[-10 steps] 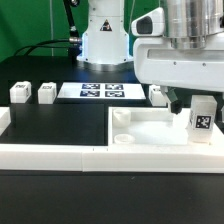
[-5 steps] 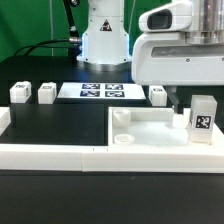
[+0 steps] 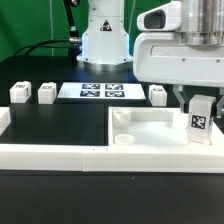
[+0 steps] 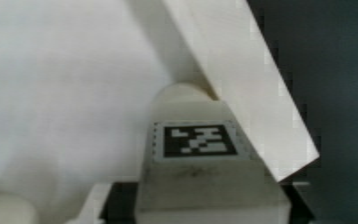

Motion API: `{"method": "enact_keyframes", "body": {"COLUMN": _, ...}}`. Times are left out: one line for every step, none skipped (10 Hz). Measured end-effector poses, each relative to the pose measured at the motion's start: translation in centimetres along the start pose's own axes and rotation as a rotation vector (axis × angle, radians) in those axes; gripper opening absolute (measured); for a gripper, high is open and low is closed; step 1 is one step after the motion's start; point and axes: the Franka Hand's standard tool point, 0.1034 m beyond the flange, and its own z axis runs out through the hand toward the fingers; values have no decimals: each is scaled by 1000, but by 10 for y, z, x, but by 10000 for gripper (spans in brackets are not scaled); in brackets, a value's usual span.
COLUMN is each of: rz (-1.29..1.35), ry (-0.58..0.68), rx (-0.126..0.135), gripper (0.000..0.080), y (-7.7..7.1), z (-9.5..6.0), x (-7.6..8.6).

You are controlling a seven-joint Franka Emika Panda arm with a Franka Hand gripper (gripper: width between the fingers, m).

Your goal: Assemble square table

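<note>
Since that leg block (image 3: 201, 117) has to stand in a corner of the square table top (image 3: 150, 135), the gripper (image 3: 200, 101) has it pinched upright, right at the top's corner on the exterior view's right, probably to seat it there.

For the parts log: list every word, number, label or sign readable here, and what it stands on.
No words, brands or numbers can be read anywhere.
Black-and-white pattern tag, no text: on the leg block.
Four pattern tags, no text: on the marker board.
Dark marks on the loose leg blocks: too small to read.
</note>
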Motion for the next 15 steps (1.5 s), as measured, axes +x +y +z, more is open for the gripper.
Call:
{"method": "enact_keyframes", "body": {"rz": 175, "ry": 2, "rx": -4, "gripper": 290, "y": 0, "z": 0, "x": 0}}
{"method": "enact_keyframes", "body": {"rz": 323, "ry": 4, "rx": -6, "gripper": 290, "y": 0, "z": 0, "x": -1}}
{"method": "enact_keyframes", "body": {"rz": 484, "ry": -6, "rx": -1, "gripper": 290, "y": 1, "z": 0, "x": 0}}
{"method": "enact_keyframes", "body": {"rz": 635, "ry": -27, "rx": 5, "gripper": 290, "y": 2, "z": 0, "x": 0}}
{"method": "enact_keyframes", "body": {"rz": 820, "ry": -55, "rx": 17, "gripper": 290, "y": 1, "z": 1, "x": -1}}
{"method": "enact_keyframes", "body": {"rz": 964, "ry": -80, "rx": 30, "gripper": 290, "y": 1, "z": 2, "x": -1}}
{"method": "enact_keyframes", "body": {"rz": 1037, "ry": -88, "rx": 31, "gripper": 290, "y": 0, "z": 2, "x": -1}}
{"method": "enact_keyframes", "body": {"rz": 1101, "ry": -90, "rx": 27, "gripper": 290, "y": -1, "z": 2, "x": -2}}
{"method": "enact_keyframes", "body": {"rz": 1066, "ry": -88, "rx": 28, "gripper": 290, "y": 0, "z": 2, "x": -2}}
{"method": "enact_keyframes", "body": {"rz": 1043, "ry": -88, "rx": 29, "gripper": 290, "y": 0, "z": 2, "x": -3}}
{"method": "enact_keyframes", "body": {"rz": 969, "ry": -80, "rx": 28, "gripper": 448, "y": 0, "z": 2, "x": -3}}
{"method": "enact_keyframes", "body": {"rz": 745, "ry": -67, "rx": 30, "gripper": 572, "y": -2, "z": 2, "x": -4}}
{"method": "enact_keyframes", "body": {"rz": 563, "ry": -50, "rx": 54, "gripper": 572, "y": -4, "z": 3, "x": -4}}
{"method": "enact_keyframes", "body": {"rz": 523, "ry": -48, "rx": 52, "gripper": 634, "y": -3, "z": 3, "x": -3}}
{"method": "enact_keyframes", "body": {"rz": 447, "ry": -45, "rx": 53, "gripper": 645, "y": -3, "z": 3, "x": -3}}
